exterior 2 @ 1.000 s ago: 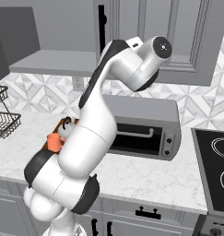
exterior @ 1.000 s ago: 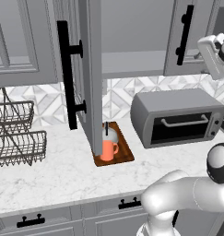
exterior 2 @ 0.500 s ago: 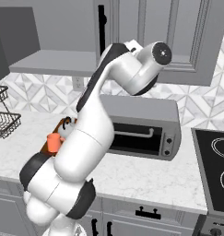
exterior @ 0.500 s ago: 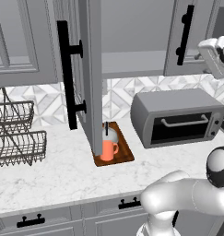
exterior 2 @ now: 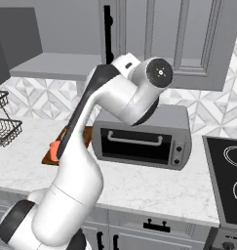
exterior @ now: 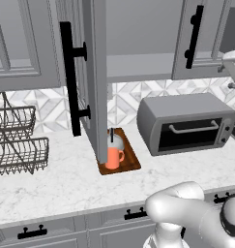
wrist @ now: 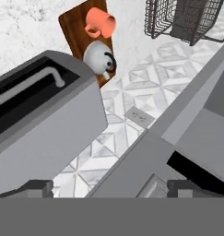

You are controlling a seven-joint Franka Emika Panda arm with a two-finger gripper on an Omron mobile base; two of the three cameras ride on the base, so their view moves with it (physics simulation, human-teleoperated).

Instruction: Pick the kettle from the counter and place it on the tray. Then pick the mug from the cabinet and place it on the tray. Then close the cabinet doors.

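Kettle (wrist: 100, 57) and mug (wrist: 99, 23) both sit on the tray (wrist: 73, 28) on the table (exterior: 56, 186), mug in front and kettle just behind it, so by my read what's left is shutting the left cabinet door. Left door (exterior: 92, 72) stands wide open, edge-on in the left base view, w/ its lower corner hanging right over the tray; the right door (exterior: 206, 36) is already shut. The hand is up high on the right, near the right door and above the toaster oven (exterior: 186, 126). The jaws (wrist: 104, 188) show as two dark tips set wide apart w/ nothing between them, so you've got them open and empty. Main risks from here: you push the left door near its hinge side or glance off the panel, and it only half closes or bounces back. You catch the black bar handle (exterior: 194, 36) w/ a finger and jam the wrist. When you cross to the left door, your elbow or forearm sweeps low over the toaster oven or the tray, and the kettle, being small and light-looking, tips or slides off. Wire baskets (exterior: 15, 140) at far left are another snag if you overshoot. Check the left door's angle before committing to a push direction.
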